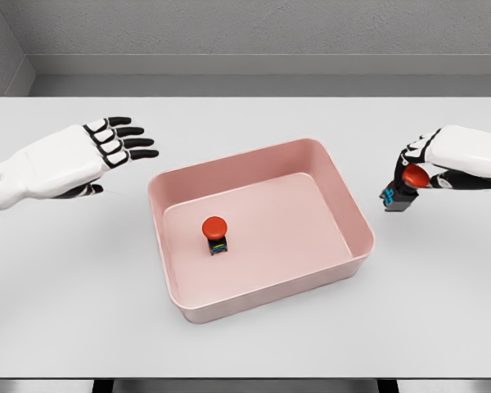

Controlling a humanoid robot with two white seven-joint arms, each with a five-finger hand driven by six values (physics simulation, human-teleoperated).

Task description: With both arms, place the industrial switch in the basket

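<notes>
1. One industrial switch (215,235) with a red mushroom cap stands upright on the floor of the pink basket (353,211), left of the basket's middle, at about 8 o'clock from its centre and clear of the walls.
2. A second industrial switch (405,187), red cap over a dark body with a blue bit at its foot, sits tilted in the right hand (442,160), off the basket's 3 o'clock side and apart from its rim.
3. The right hand's fingers (415,151) curl around this second switch, pinching it near the cap.
4. The left hand (69,160) hovers at roughly 10 o'clock from the basket, well apart from it, palm down.
5. Its fingers (127,141) are spread and straight, holding nothing.
6. The basket rests slightly askew on the white bench (82,286).
</notes>
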